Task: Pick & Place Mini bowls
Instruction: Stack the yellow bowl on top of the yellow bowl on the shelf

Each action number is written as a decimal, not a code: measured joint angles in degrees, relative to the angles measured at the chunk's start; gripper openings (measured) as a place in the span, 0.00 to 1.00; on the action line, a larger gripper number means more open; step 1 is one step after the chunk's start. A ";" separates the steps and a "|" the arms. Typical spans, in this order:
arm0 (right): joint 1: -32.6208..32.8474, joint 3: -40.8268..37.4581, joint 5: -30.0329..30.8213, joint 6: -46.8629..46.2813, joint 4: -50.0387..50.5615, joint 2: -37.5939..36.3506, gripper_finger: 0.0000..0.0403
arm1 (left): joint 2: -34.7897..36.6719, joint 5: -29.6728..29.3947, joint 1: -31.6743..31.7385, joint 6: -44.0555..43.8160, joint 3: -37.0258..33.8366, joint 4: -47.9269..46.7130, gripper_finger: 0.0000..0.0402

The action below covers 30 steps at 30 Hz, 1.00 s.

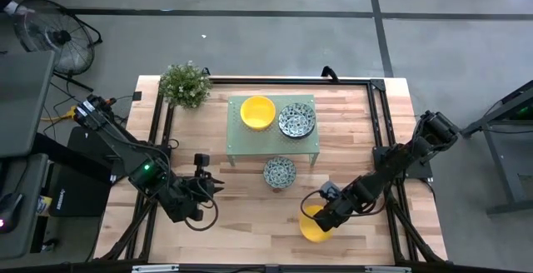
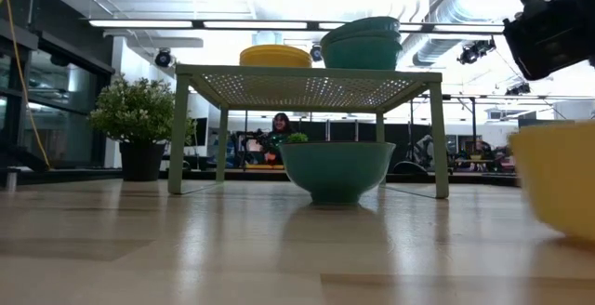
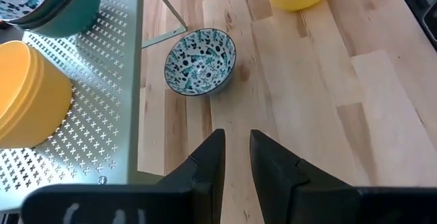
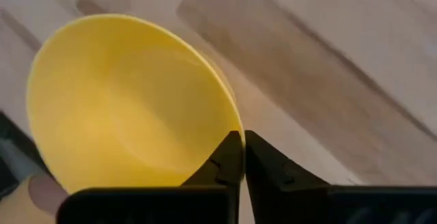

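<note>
On the desk, the pale green stand sits well ahead of both arms, with a stack of yellow bowls and a stack of patterned bowls on top. 1 patterned bowl rests on the wood just in front of the stand, ahead of the left gripper, whose fingers stand only narrowly apart around nothing while that arm waits. The plant stands at the far corner, clear of the work.

The right gripper is the one at work: its fingers are pinched together on the rim of 1 yellow bowl, one finger inside the wall and one outside. The bowl seems tilted in that grip at the near edge.

Judging from this, the step is carrying that bowl to its place. A rim pinch is thin, so the bowl could swing or slip; moving slowly, keeping it level and lifting well clear of the lone patterned bowl and the stand's edge should serve best.
</note>
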<state>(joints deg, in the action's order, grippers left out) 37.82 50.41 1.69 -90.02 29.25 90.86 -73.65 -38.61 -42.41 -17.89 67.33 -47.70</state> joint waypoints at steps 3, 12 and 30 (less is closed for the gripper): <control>-0.33 0.00 -2.93 0.48 -0.22 -0.01 0.01 | 0.00 0.77 0.01 0.00 0.00 0.01 0.16; -3.21 1.55 -5.57 3.53 -0.34 -0.03 0.00 | 0.00 5.25 0.02 5.68 0.02 1.56 0.16; -12.66 21.15 -6.49 13.89 15.10 -0.10 0.00 | -4.01 13.32 7.58 44.13 0.09 14.29 0.16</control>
<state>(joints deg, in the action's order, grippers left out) 25.16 71.57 -4.80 -76.13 44.34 90.76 -77.66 -25.28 -34.84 26.24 67.42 -33.41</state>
